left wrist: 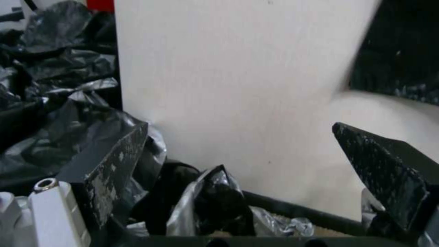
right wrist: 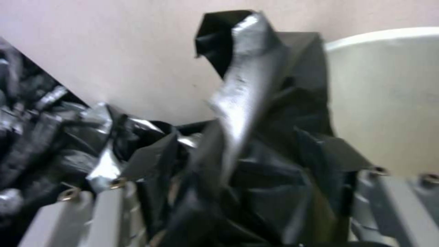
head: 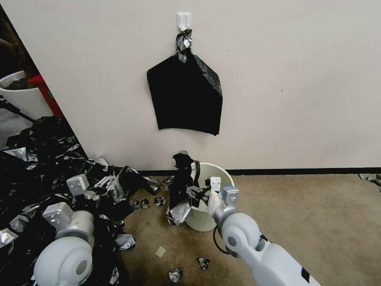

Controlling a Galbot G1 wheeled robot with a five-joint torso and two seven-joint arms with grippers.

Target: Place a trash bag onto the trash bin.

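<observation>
Bin [head: 206,198] stands against the wall, rim open and bare. Right gripper [head: 195,194] hangs at the bin's left rim, closing on the bag [head: 181,186]. The bag is bunched, one crumpled end standing above the rim, the rest drooping down the bin's outer left side. My guess is it is being gripped so the mouth can be worked over the rim. The bag is not yet opened or seated.

Left gripper [left wrist: 247,164] is well left of the bin, high over the heap [head: 35,171], fingers [left wrist: 114,161] spread wide, holding nothing, seemingly waiting to help.

Sheaf [head: 184,95] hangs from the hook [head: 183,20] above the bin, untouched.
</observation>
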